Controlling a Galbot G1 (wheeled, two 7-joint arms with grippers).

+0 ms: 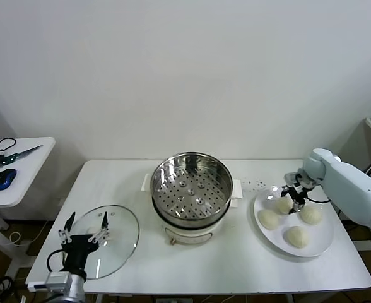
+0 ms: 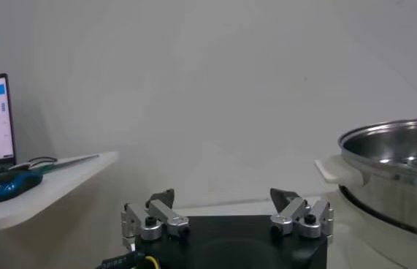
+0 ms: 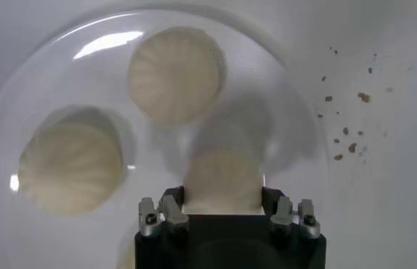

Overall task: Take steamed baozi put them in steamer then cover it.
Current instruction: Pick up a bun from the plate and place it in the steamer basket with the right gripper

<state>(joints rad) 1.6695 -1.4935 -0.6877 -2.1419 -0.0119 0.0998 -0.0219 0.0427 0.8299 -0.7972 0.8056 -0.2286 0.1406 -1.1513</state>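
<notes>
Baozi, small, round, cream-white dough [image 3: 223, 179], pinched between the right claw [image 1: 295, 201] fingers on the flat white plate [image 1: 324, 243] at the worktop's right end; three more buns beside it. Best lifted straight up, gently, without squashing the soft dough, then carried across to the shiny round stainless-steel steamer [image 1: 191, 188] mid-worktop [image 1: 236, 265], perforated tray bare. Left claw [image 1: 84, 228] parked wide over the round clear glass cover [image 1: 119, 240], near left. Fingertip contact mostly hidden behind the claw body; fourth bun cut off in the wrist view.

Cream-white baozi [image 1: 269, 219], pleated; white plate [image 1: 321, 243]; shiny steel steamer [image 1: 190, 187], dotted tray; white table [image 1: 236, 265].
</notes>
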